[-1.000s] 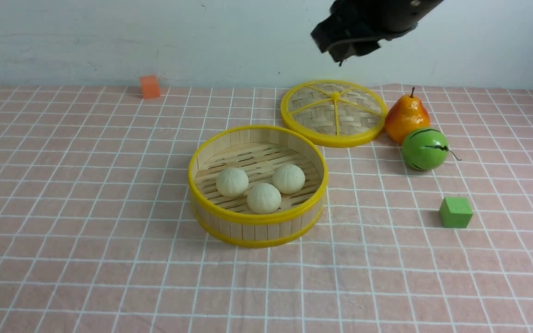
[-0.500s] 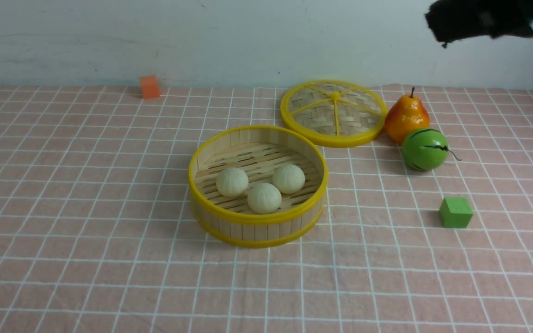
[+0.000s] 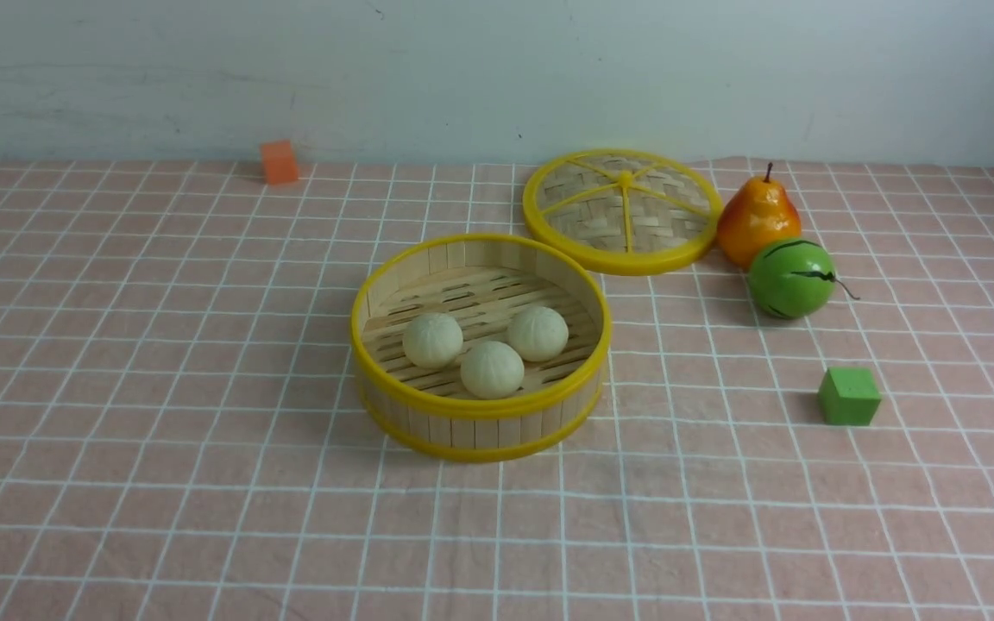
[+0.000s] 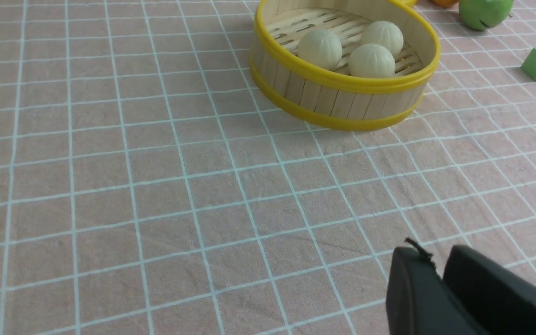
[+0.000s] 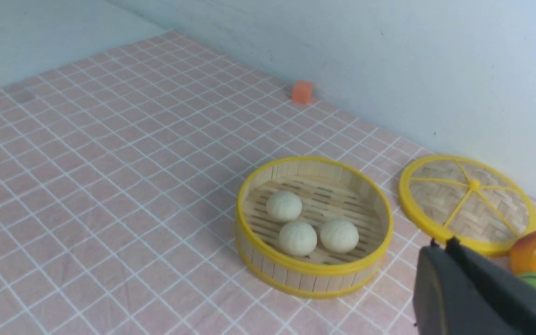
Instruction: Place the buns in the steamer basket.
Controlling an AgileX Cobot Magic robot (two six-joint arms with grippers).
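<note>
Buns are all three sitting inside the steamer basket at mid-frame, so placing is looking finished and nothing is needing another grasp; the right gripper is holding its jaws together on nothing, while whether the left gripper is keeping its jaws apart I cannot tell.

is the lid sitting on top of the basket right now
No, the lid lies flat on the tablecloth beyond the basket, which stands uncovered with three buns showing inside.
</note>
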